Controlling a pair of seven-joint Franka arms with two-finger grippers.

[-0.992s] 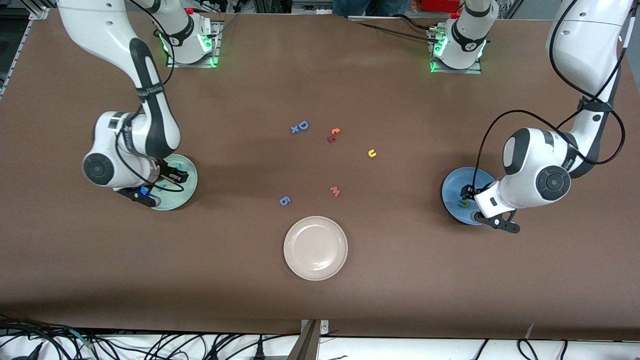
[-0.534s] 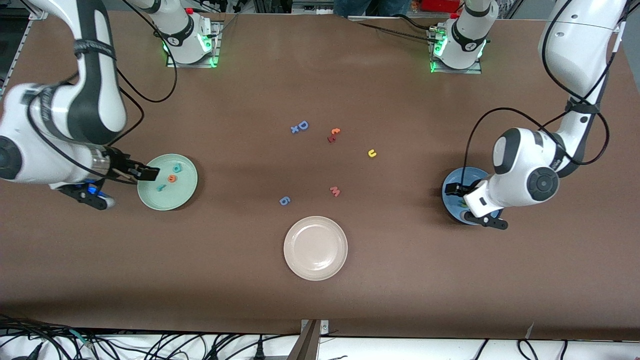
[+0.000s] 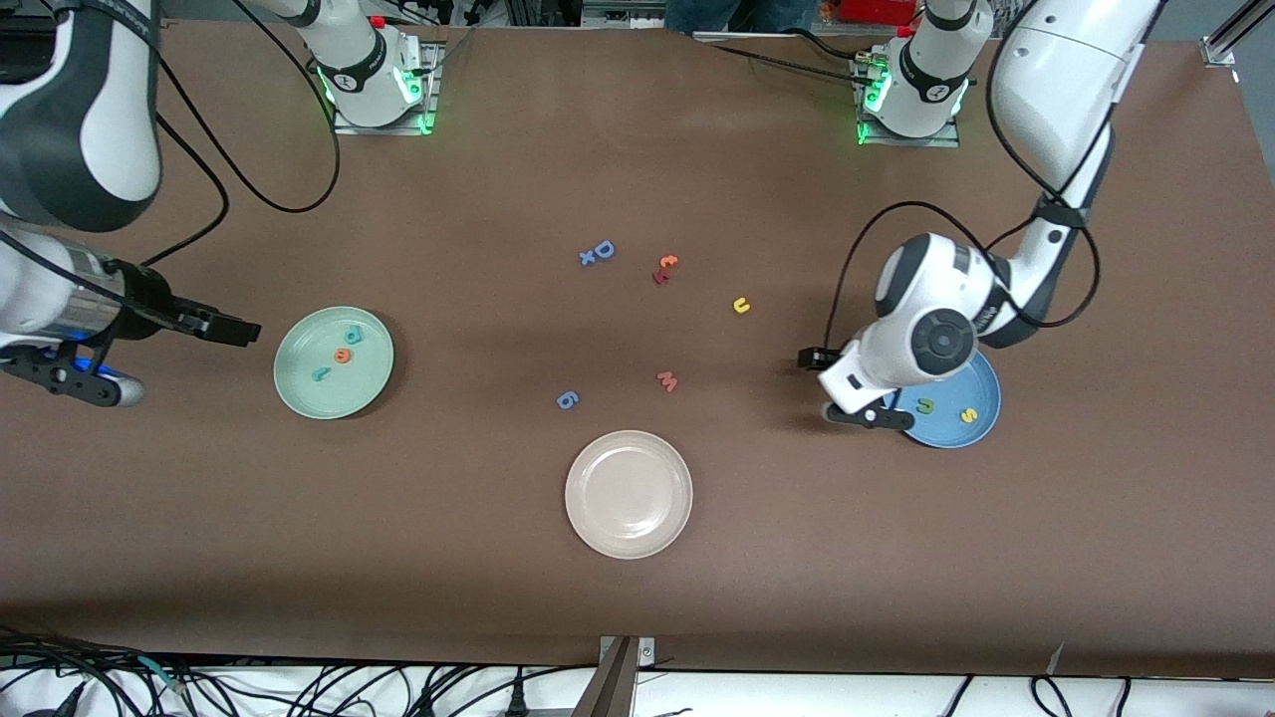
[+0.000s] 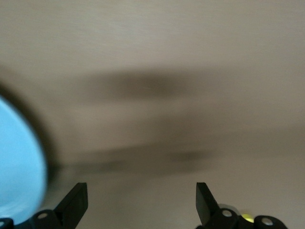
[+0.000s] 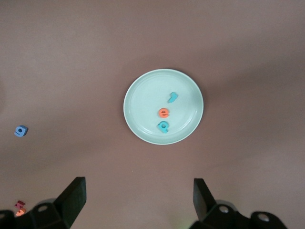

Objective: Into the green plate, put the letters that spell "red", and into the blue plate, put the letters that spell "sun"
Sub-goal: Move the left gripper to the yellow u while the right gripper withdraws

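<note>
The green plate (image 3: pixel 299 390) holds a teal d (image 3: pixel 354 335), an orange e (image 3: pixel 343 355) and a teal r (image 3: pixel 321 374). The right wrist view looks down on the same green plate (image 5: pixel 143 105) with its e (image 5: pixel 164 113). My right gripper (image 3: pixel 242 332) hangs open and empty just off that plate, toward the right arm's end of the table. In the blue plate (image 3: pixel 981 386) lie an olive n (image 3: pixel 924 405) and a yellow s (image 3: pixel 966 414). My left gripper (image 3: pixel 809 356) is open and empty over bare table beside the blue plate (image 4: pixel 19 171). A yellow u (image 3: pixel 740 306) lies on the table.
A blue D with a small x (image 3: pixel 598 252) and an orange-and-red letter pair (image 3: pixel 664 269) lie mid-table. Nearer the front camera are a pink w (image 3: pixel 667 380), a blue 6 (image 3: pixel 566 400) and a beige-white plate (image 3: pixel 629 538).
Both grippers opened and drew off their plates. The right one went toward its end of the table, the left one toward the middle. The d and the n stayed in the plates.
</note>
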